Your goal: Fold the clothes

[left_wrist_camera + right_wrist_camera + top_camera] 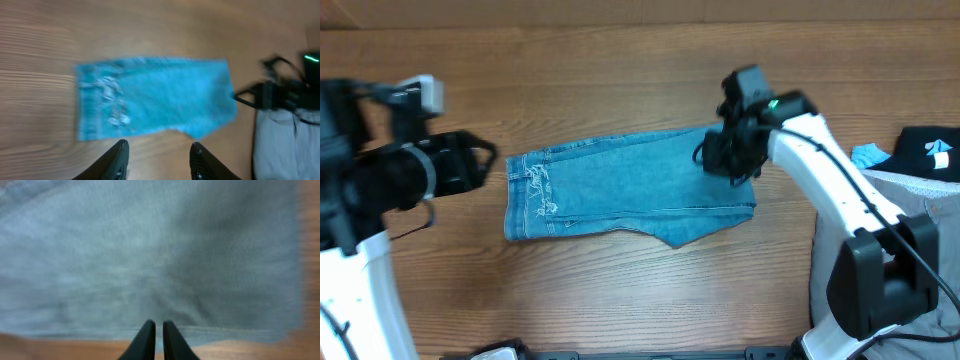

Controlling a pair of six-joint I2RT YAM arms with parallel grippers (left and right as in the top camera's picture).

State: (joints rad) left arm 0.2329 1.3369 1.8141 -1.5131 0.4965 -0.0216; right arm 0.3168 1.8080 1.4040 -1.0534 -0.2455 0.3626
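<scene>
The light-blue denim jeans [630, 188] lie folded into a compact rectangle on the wooden table, waistband and stitched pocket at the left. They also show in the left wrist view [155, 97], blurred, and fill the right wrist view [150, 255]. My right gripper [732, 160] hovers over the jeans' right end; its fingers [154, 330] are shut and hold nothing I can see. My left gripper [480, 165] is off the jeans' left end, and its fingers [159, 152] are open and empty above bare table.
Grey trousers [920, 215] lie at the table's right edge, also in the left wrist view [285, 145]. A black top [930, 150] and a small light-blue cloth [868, 155] lie behind them. Bare wood surrounds the jeans.
</scene>
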